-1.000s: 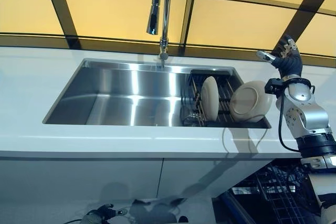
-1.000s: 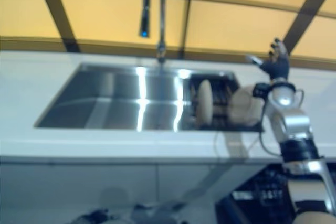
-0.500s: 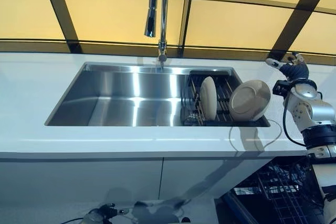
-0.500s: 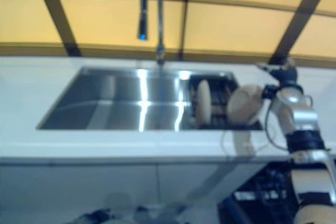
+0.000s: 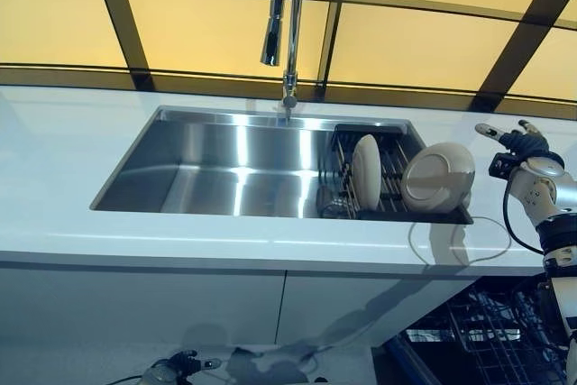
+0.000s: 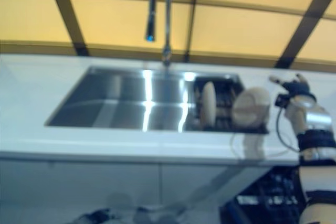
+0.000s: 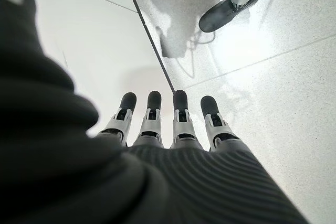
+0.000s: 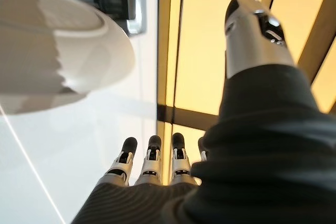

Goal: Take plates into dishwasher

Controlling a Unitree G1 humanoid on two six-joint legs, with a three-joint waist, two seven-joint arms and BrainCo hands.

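Note:
Two cream plates are at the right end of the sink. One plate (image 5: 365, 171) stands upright in the black dish rack (image 5: 393, 152). The other plate (image 5: 438, 177) leans tilted at the rack's right end and also shows in the right wrist view (image 8: 58, 51). My right hand (image 5: 518, 140) is open and empty, fingers spread, above the white counter just right of the leaning plate and apart from it. Its straight fingers (image 8: 152, 163) show in its wrist view. My left hand (image 7: 168, 124) is open and empty, hanging low over the floor.
A steel sink (image 5: 216, 169) with a tall faucet (image 5: 288, 24) is set in the white counter (image 5: 54, 151). The open dishwasher's dark wire rack (image 5: 491, 340) sits below the counter at the lower right. Yellow panels rise behind the counter.
The camera has shifted, moving the whole scene slightly right. My right hand has dropped lower and moved right, away from the leaning plate. The plates have not moved.

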